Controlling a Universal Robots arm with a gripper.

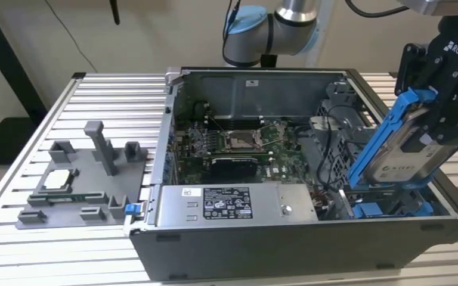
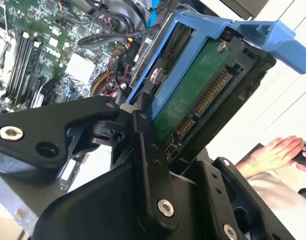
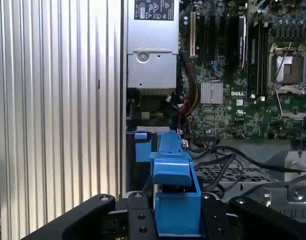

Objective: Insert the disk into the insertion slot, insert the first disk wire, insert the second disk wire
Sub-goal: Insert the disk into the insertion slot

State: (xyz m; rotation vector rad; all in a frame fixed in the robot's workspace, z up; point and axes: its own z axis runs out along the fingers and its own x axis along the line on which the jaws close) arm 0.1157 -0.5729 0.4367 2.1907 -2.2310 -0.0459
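Disk (image 1: 408, 152) in its blue carrier is hanging steeply tilted in our gripper (image 1: 432, 128), whose jaws are clamping it by its broad faces. We are holding it over the open computer case (image 1: 293, 250), its lower end close above the insertion slot (image 1: 388, 207) at the exterior view's right. We cannot tell whether they are touching. In the second wrist view, a person's hand (image 2: 273, 152) is resting beyond the case.
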